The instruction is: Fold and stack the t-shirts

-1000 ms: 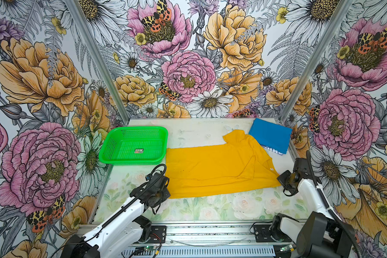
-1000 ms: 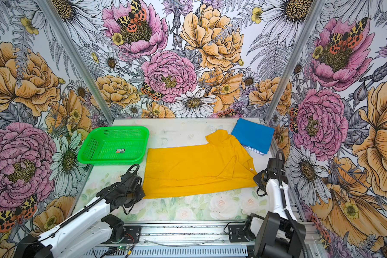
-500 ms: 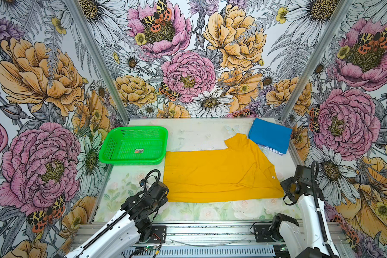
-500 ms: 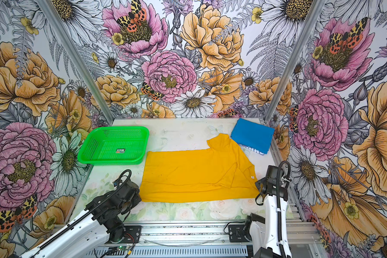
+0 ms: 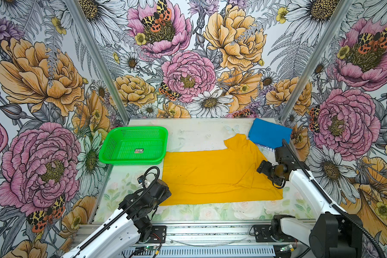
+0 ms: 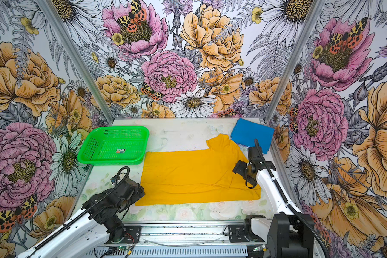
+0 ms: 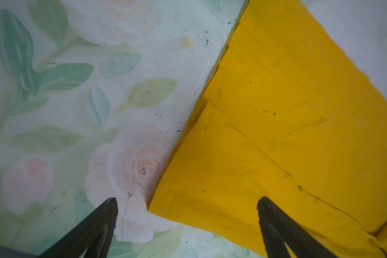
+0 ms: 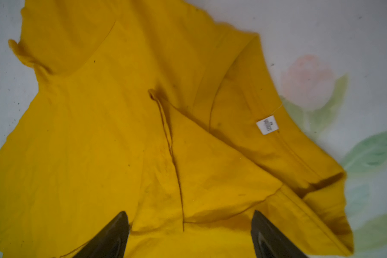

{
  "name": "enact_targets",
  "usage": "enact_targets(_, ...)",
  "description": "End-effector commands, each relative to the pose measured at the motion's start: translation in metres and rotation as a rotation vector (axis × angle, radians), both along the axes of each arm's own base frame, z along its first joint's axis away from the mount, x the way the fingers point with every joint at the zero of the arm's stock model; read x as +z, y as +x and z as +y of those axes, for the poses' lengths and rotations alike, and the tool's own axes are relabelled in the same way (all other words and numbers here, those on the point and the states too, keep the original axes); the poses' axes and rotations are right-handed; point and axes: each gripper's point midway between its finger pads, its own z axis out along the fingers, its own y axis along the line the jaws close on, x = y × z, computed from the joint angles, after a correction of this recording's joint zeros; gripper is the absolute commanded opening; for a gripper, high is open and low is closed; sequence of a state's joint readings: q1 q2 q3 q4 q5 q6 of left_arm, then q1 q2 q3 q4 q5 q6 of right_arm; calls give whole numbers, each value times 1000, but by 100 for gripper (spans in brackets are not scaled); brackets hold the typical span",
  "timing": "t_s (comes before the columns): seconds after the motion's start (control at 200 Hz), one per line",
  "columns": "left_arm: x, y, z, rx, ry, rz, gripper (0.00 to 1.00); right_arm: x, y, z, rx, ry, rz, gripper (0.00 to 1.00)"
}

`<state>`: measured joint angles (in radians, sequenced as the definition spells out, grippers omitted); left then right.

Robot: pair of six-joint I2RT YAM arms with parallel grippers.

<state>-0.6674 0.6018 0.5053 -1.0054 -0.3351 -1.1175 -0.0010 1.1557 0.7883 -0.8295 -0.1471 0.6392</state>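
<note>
The mustard-yellow t-shirt (image 5: 219,176) (image 6: 194,176) lies flat on the table, folded lengthwise, with one sleeve pointing to the back right. The blue t-shirt (image 5: 269,135) (image 6: 251,134) sits folded at the back right corner. My left gripper (image 7: 188,207) is open just above the yellow shirt's near left corner; one finger (image 7: 108,214) is over bare table, the other over cloth. In both top views the left wrist (image 5: 153,194) hides those fingers. My right gripper (image 8: 190,220) (image 5: 261,169) is open above the shirt's right end near the collar label (image 8: 267,125), holding nothing.
A green perforated basket (image 5: 130,162) (image 6: 112,162) stands at the back left, touching the yellow shirt's far left corner. Floral walls close in the table (image 5: 199,134) on three sides. A metal rail (image 5: 210,232) with both arm bases runs along the front.
Both grippers pulled the yellow shirt's near edge toward the front, then opened and let it go. The right gripper has since moved back over the shirt's right end.
</note>
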Motion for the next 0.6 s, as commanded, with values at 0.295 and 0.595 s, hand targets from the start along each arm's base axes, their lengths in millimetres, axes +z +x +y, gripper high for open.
enact_targets(0.295, 40, 39, -18, -124, -91, -112, 99, -41, -14, 50, 68, 119, 92, 88)
enact_targets(0.595, 38, 44, -18, -126, -118, -123, 99, -56, 3, 80, 119, 158, 82, 88)
